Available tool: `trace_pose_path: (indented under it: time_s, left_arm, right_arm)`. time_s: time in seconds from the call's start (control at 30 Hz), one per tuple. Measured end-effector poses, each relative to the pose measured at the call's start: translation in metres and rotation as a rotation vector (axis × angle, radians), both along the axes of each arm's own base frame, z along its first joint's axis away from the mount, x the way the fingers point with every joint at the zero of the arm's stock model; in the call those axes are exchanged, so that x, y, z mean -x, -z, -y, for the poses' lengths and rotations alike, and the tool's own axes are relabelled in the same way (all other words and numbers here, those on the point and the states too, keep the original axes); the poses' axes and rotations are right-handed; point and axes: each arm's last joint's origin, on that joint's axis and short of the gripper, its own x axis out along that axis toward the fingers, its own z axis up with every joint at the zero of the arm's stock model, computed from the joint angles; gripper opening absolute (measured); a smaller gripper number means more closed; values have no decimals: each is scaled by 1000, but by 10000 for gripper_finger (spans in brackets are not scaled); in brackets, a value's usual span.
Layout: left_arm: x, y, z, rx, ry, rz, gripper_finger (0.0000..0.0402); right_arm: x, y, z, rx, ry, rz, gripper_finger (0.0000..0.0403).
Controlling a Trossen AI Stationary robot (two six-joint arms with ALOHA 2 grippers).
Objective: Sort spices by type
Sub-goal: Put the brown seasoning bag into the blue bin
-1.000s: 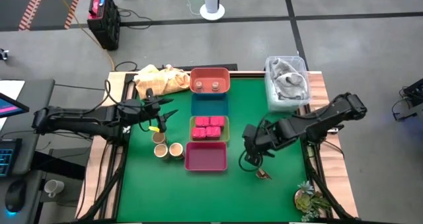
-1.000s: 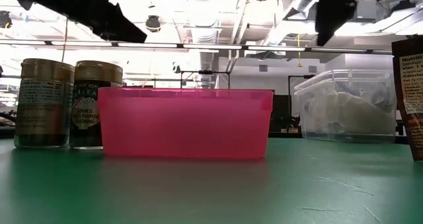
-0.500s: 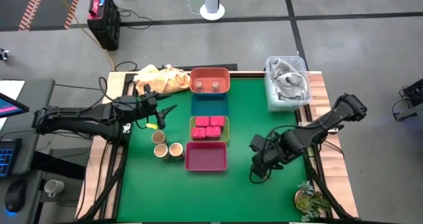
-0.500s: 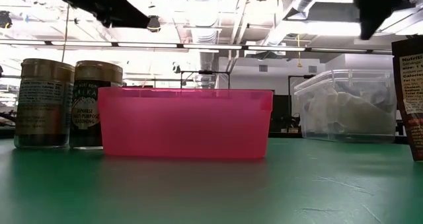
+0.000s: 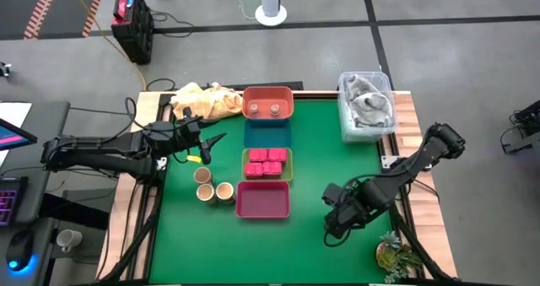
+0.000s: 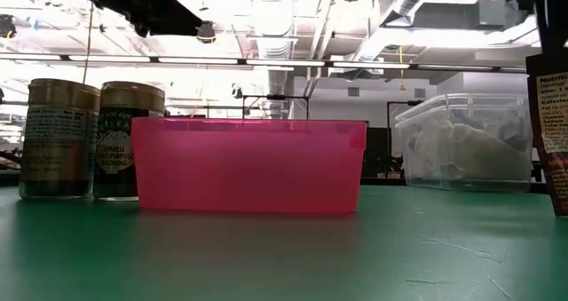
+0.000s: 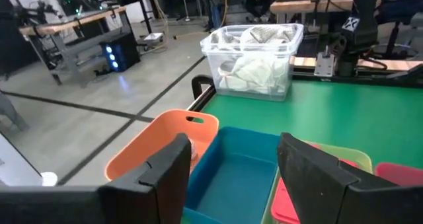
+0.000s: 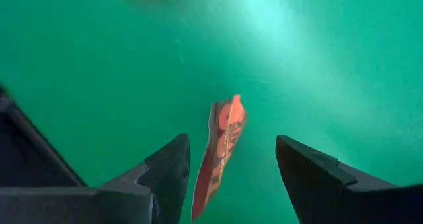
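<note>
Right gripper [image 8: 228,158], open, straddles the packet [image 8: 220,154] right of the pink tray [image 5: 262,200]: centre, descend, close squarely. Left gripper [image 7: 228,161] waits open.

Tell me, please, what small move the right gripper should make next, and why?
Probably lower straight down and then close. In the right wrist view the right gripper is open, with the thin reddish-brown piece standing edge-up between its fingers on the green table. Whether the fingers are low enough to grip it is unclear.
</note>
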Motion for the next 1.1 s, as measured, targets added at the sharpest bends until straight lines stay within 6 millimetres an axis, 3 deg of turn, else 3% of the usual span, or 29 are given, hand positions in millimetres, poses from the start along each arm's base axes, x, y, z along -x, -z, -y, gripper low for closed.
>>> trace_pose_path:
  time_s: [0.23, 0.4, 0.57, 0.73, 1.1]
  left_arm:
    - [1, -6, 5, 120, 72, -14, 212]
    - [-3, -17, 14, 201, 107, -122, 212]
    - [-7, -1, 22, 252, 158, -423, 212]
    - [-1, 19, 35, 336, 351, -734, 212]
    - [4, 24, 36, 273, 315, -833, 212]
  right_arm:
    - [-14, 19, 2, 72, -146, -98, 249]
    - [-22, 19, 16, 261, -226, -36, 249]
    - [-27, 12, 31, 346, -254, 22, 249]
    - [-36, 11, 40, 378, -283, 54, 249]
    - [-51, 9, 53, 396, -340, 117, 249]
